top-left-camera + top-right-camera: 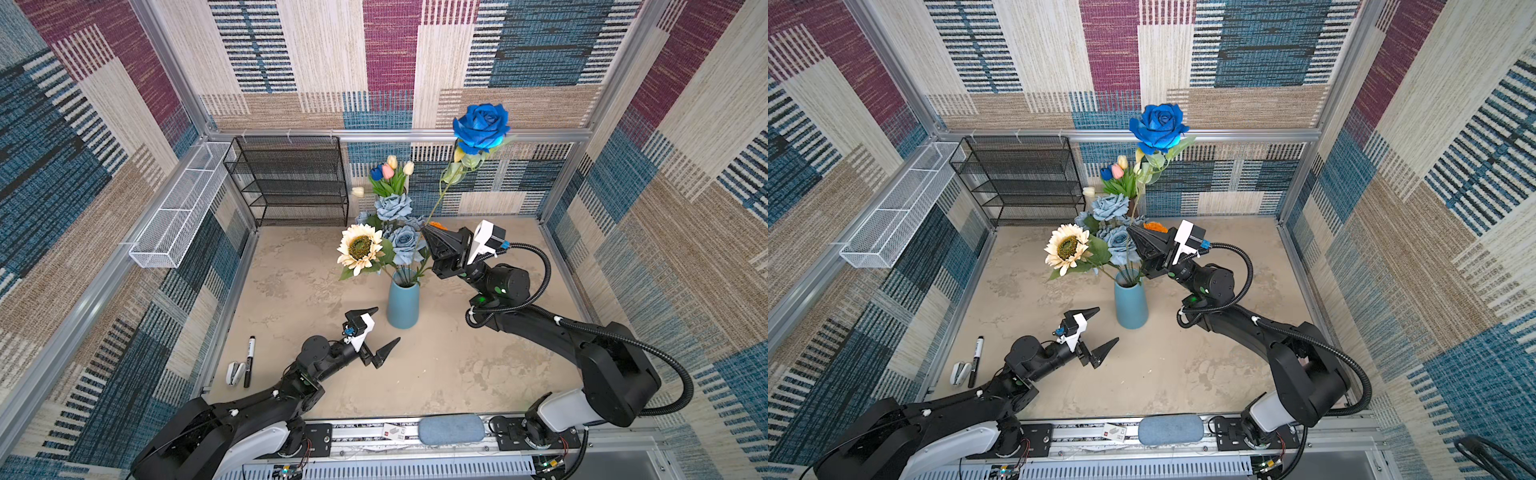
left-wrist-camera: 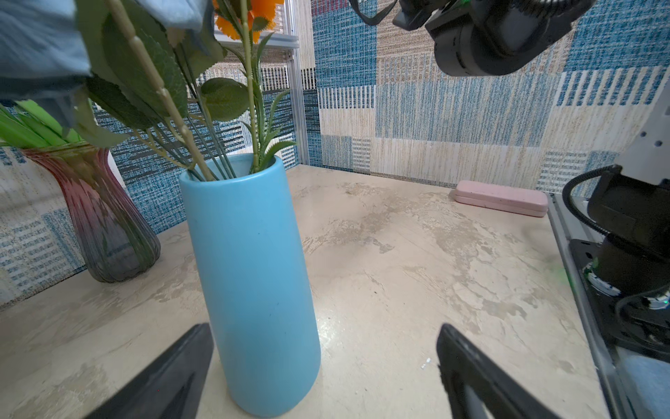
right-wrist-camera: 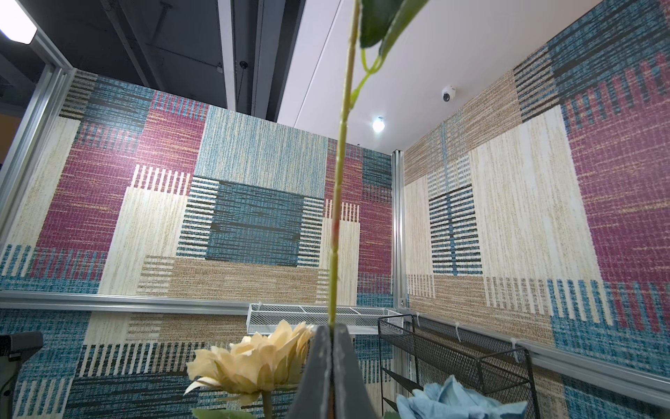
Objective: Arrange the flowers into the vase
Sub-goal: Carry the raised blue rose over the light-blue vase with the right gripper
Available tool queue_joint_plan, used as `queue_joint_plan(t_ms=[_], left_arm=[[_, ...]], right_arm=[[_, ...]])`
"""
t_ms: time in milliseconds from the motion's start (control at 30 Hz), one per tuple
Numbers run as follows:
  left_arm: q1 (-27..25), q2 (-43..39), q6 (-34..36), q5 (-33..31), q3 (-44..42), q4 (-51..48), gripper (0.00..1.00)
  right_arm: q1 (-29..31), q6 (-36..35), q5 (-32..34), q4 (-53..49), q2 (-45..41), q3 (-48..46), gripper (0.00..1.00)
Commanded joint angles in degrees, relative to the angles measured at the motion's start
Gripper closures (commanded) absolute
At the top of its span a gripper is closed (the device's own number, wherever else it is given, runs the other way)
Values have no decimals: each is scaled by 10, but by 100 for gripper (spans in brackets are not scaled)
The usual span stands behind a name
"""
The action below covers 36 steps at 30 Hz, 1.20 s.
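- The deep-blue rose rides high above the table, its stem clamped between the closed fingers of the right hand. Below that grip the stem is hidden, so I cannot tell whether its end reaches the blue vase.
- In the right wrist view only the stem and one leaf show; the bloom is cut off at the edge.
- The orange bloom is mostly hidden behind the right hand in both top views.
- The sunflower and dusty-blue roses stand in the blue vase.
- The tulips rise behind them, and their container is hidden in the top views. The left wrist view shows a reddish glass vase holding green stems, partly covered by leaves.
- The right arm is raised, its hand tilted upward, fingertips level with the blooms.
- The left hand sits low, near the blue vase, fingers wide apart and holding nothing. Its fingertips are visible in its wrist view.
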Motion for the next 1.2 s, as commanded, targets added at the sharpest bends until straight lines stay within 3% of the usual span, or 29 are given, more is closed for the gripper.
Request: queue_joint_plan(t_ms=[0,433,733,1167], left_arm=[[0,-1,15,-5,5,2,1],[0,3,14,-2,8,-1,1],[0,2,11,-1,9,-2,1],[0,5,12,1,10,-3,1]], right_arm=[[1,-9,2,81,5,-4,100],[2,-23,-21,12,-22,-44,100],[5,-99,-19,-108,-88,-43,100],[6,-70,-17,-32,-58,-20,100]])
